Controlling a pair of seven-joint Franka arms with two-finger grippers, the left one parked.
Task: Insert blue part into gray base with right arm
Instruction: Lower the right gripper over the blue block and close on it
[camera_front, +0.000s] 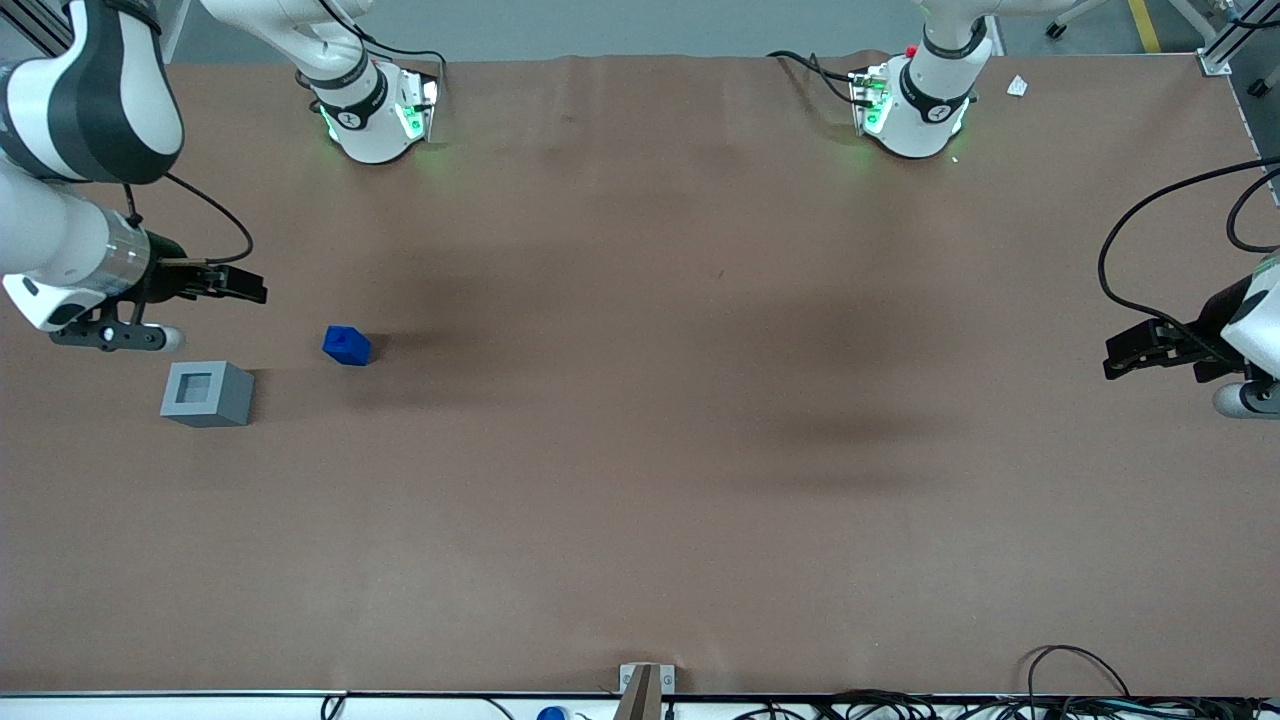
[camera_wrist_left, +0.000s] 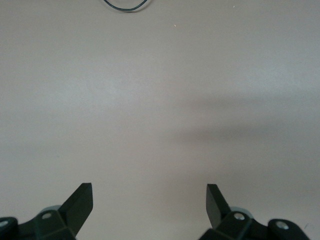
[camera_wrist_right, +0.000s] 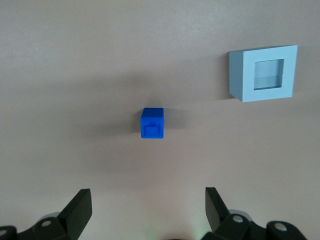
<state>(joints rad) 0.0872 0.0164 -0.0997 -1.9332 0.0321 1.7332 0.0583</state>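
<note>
The blue part (camera_front: 347, 345) lies on the brown table, apart from everything. The gray base (camera_front: 207, 393) stands upright, socket up, a little nearer the front camera and closer to the working arm's end of the table. My right gripper (camera_front: 245, 285) hangs above the table, farther from the front camera than both, open and empty. In the right wrist view the blue part (camera_wrist_right: 152, 124) lies ahead of the gripper (camera_wrist_right: 149, 200), roughly centred between the wide-apart fingers, with its stub face showing. The gray base (camera_wrist_right: 263, 73) shows off to one side, its square socket open.
The brown table (camera_front: 640, 450) stretches toward the parked arm's end. Both arm bases (camera_front: 375, 110) with green lights stand at the table's edge farthest from the front camera. Cables lie along the near edge (camera_front: 1080, 690).
</note>
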